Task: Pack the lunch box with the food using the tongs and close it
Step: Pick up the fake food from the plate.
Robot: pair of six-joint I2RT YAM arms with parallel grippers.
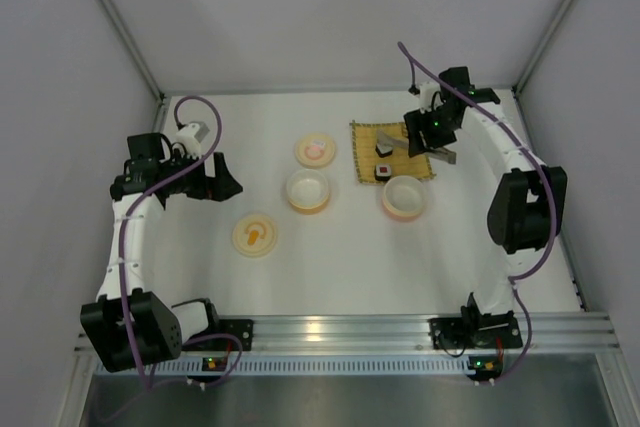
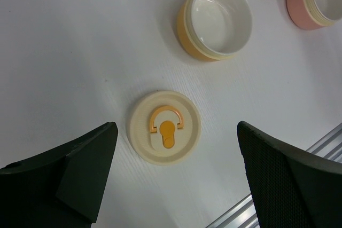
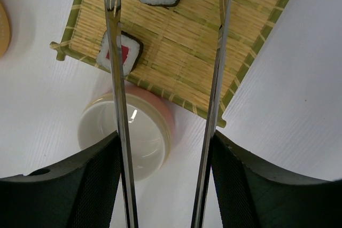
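**Table contents, near edge to far wall**

Clock directions follow the overhead view, with twelve at the far wall.

1. Orange-marked lid (image 1: 255,234): lies flat on the table (image 1: 330,267), handle side up, left of centre. It sits at 5 o'clock of the left gripper.
2. Pink bowl (image 1: 405,197): upright and open-topped, just beside the mat at the mat's 6 o'clock.
3. Yellow bowl (image 1: 308,190): upright and open-topped, at 9 o'clock of the pink bowl and apart from it.
4. Left gripper (image 1: 228,179): at 9 o'clock of the yellow bowl, jaws spread wide.
5. Mat (image 1: 410,165): yellow woven square, flat on the table, right of centre.
6. Food: two sushi pieces on the mat. The red-topped piece (image 1: 383,169) is close to the mat's near edge. The dark piece (image 1: 383,149) is just at 12 o'clock of it.
7. Tongs (image 3: 216,78): held in the right gripper, tips apart over the mat. One arm crosses the red-topped piece and the other crosses bare mat. Whether either arm touches cannot be told.
8. Pink-marked lid (image 1: 315,150): lies flat at 12 o'clock of the yellow bowl.
9. Right gripper (image 1: 437,135): above the mat's 3 o'clock side, fingers clamped on the outsides of the tongs' arms.
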